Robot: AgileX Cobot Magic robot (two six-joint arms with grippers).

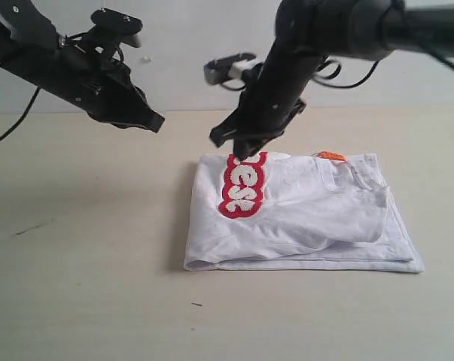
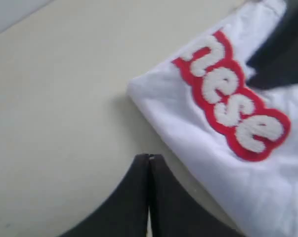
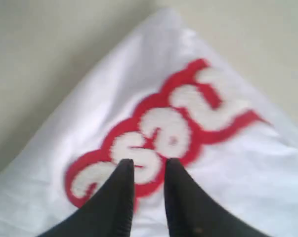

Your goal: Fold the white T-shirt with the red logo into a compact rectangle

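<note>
shirt: white T-shirt (image 1: 302, 214) lies on the tan table (image 1: 83, 286), folded to a layered, roughly rectangular stack w/ the fold edge toward the camera. Orange neck tag (image 1: 331, 156) shows at its far edge.
logo: red logo (image 1: 242, 186) sits on top near the shirt's far-left corner; only part of the lettering shows, the rest is tucked under.
R gripper: right gripper (image 3: 148, 170) hangs just above the far end of the logo. Jaws slightly apart, nothing between them; fabric not pinched.
L gripper: left gripper (image 2: 149, 163) is in the air, well left of the shirt, over bare table. Jaws pressed together, empty.
step: looks like the start of a grasp, R reaching in at the shirt's far-left corner. Stack is already compact.
next: prob. close R on the shirt at the logo end. If another fold is wanted, both arms need a fresh grip on the shirt's edge.
</note>
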